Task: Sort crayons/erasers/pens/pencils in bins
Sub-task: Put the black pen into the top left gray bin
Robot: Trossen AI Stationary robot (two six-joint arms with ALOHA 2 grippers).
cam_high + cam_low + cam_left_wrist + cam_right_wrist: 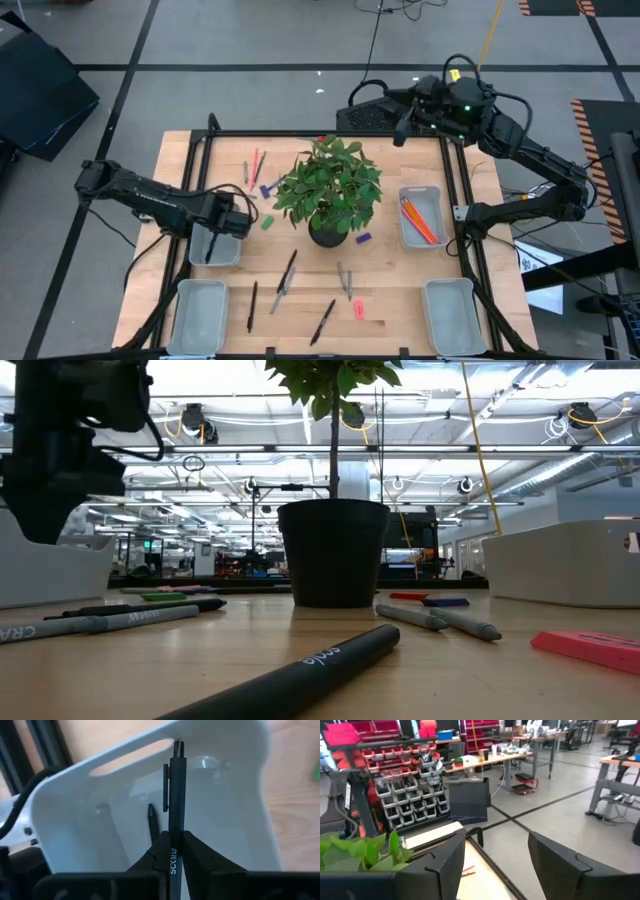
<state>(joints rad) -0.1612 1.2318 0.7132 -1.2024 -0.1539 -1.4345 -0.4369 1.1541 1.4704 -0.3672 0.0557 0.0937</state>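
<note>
We hold a pen (176,795) in the left gripper (172,851), the fingers clenched on its lower barrel, and it hangs over the left bin (215,245), where another pen (152,817) already lies. A pen is light, stiff and smooth, so we judge it can slip or turn between the pads; it is best gripped at the middle of the barrel, across its width, away from the clip. The right gripper (495,865) waits high at the far right corner of the table, fingers apart and empty. Several pens (287,272) lie loose on the near part of the table, the pencils (420,222) are in the right bin (420,192), and small erasers (359,309) lie scattered. The surface is pale wood (390,285), flat and a little smooth, with a potted plant (330,190) in the middle. Behind is a large workshop with benches, red shelves and a grey floor.
</note>
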